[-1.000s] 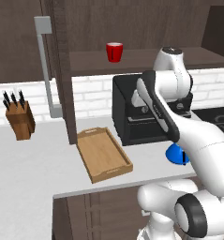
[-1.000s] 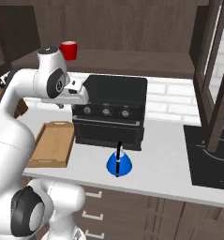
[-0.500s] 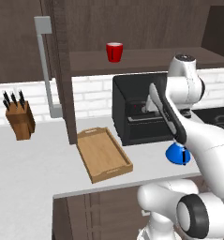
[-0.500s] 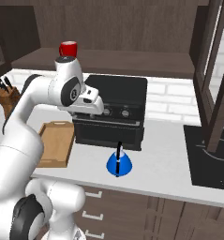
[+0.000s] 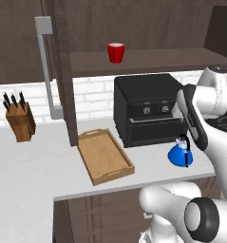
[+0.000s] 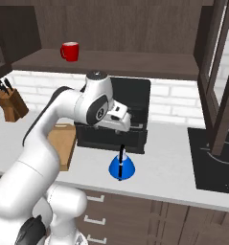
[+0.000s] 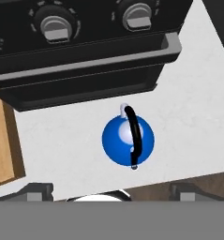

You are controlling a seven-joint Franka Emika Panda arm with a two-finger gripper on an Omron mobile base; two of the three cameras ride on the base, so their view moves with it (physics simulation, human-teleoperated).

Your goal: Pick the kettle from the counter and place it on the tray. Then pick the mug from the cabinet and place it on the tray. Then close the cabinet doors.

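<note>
The blue kettle (image 7: 127, 138) with its black arched handle stands on the light counter (image 7: 193, 93), just in front of a black oven. My gripper (image 7: 111, 191) hangs above it, open, with its fingertips (image 7: 36, 190) far apart and nothing between them. From the right base the gripper (image 6: 122, 130) is a short way over the kettle (image 6: 121, 167). The light-wood tray (image 5: 105, 155) lies to the left of the kettle (image 5: 181, 154). The red mug (image 5: 116, 52) stands on the cabinet shelf (image 5: 157, 59). Both cabinet doors are swung open: the left door (image 5: 62, 71) and the right door (image 6: 221, 72).
A black countertop oven (image 5: 148, 109) stands behind the kettle and beside the tray. A wooden knife block (image 5: 20, 121) sits at the far left. A black cooktop (image 6: 216, 158) lies to the right. The left door's grey bar handle (image 5: 46, 66) juts over the counter.
The arm has swung to the right, from in front of the oven near the tray to above the kettle. The kettle, tray and mug have not moved.
</note>
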